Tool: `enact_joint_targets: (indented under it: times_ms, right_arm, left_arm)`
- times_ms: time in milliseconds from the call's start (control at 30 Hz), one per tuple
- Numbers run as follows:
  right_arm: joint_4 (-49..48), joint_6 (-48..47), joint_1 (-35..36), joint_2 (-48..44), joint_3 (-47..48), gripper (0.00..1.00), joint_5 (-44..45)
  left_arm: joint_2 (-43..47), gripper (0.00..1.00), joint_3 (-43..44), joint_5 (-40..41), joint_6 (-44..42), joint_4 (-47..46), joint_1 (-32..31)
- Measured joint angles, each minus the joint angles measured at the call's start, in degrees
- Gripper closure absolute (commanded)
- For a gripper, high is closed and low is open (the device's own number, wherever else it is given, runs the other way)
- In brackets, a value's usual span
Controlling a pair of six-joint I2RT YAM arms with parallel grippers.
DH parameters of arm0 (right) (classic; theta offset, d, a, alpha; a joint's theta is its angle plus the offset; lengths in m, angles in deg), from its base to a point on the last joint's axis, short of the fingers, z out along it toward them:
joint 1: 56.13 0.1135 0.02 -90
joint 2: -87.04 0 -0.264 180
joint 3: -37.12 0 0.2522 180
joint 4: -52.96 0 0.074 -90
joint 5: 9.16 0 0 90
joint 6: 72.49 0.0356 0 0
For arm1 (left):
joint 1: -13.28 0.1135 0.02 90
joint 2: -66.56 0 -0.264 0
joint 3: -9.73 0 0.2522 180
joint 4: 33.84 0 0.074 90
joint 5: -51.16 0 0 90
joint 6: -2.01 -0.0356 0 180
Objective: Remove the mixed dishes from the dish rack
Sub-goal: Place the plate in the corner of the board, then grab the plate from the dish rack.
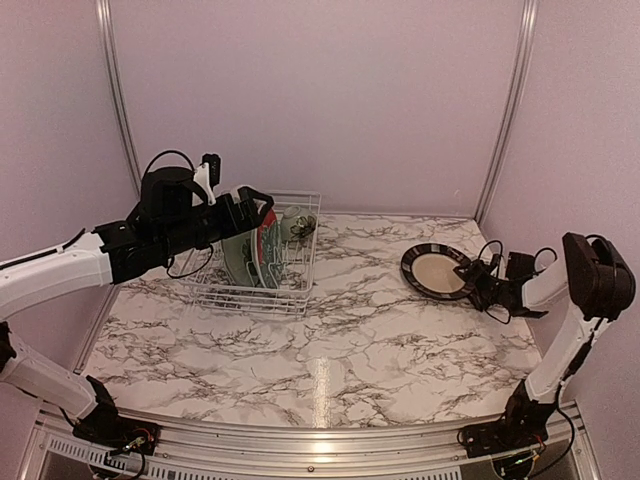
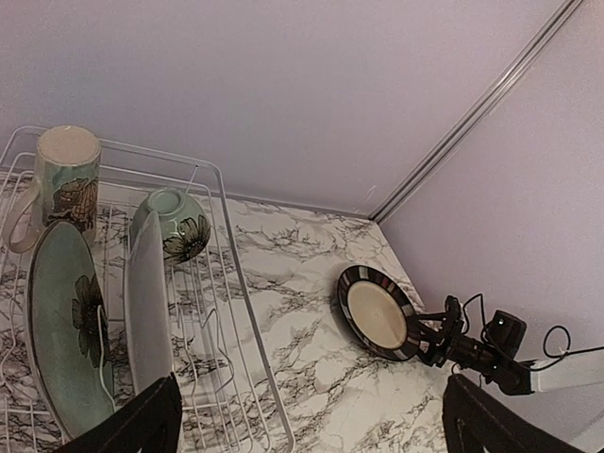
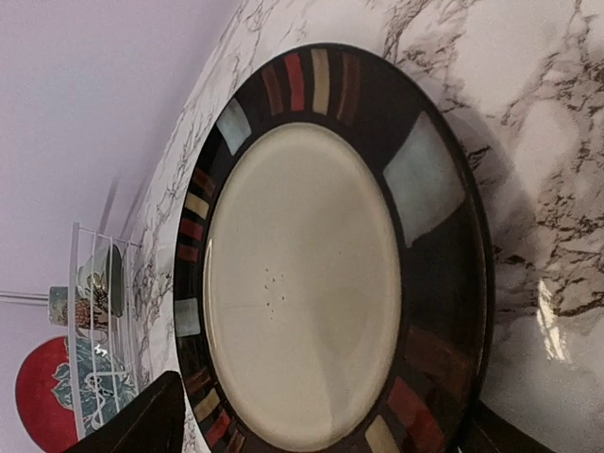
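Note:
The white wire dish rack stands at the back left. It holds a pale green plate on edge, a second plate beside it, a floral mug and a small green bowl. My left gripper hovers open above the rack, its fingers wide apart with nothing between them. The cream plate with the dark striped rim lies flat on the marble at the right. My right gripper is open at that plate's near rim, one finger on each side.
The marble table is boxed in by pale walls at the back and sides. The rack shows small and far off in the right wrist view. The right arm's cables trail beside the striped plate.

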Motion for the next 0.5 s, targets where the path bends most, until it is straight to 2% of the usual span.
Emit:
enact_joint_targets:
  times_ms: [133,500]
  right_arm:
    - [7.15,-5.05,0.00,-5.42,-1.68,0.05,2.54]
    - [26.64,-17.64,0.11,-12.59,0.68,0.02,13.35]
  left_arm:
    - [-1.75,0.01,2.51,1.64,-1.14,3.85,0.00]
    - [-3.21,0.01,6.10,3.76,-2.16,11.98,0.00]
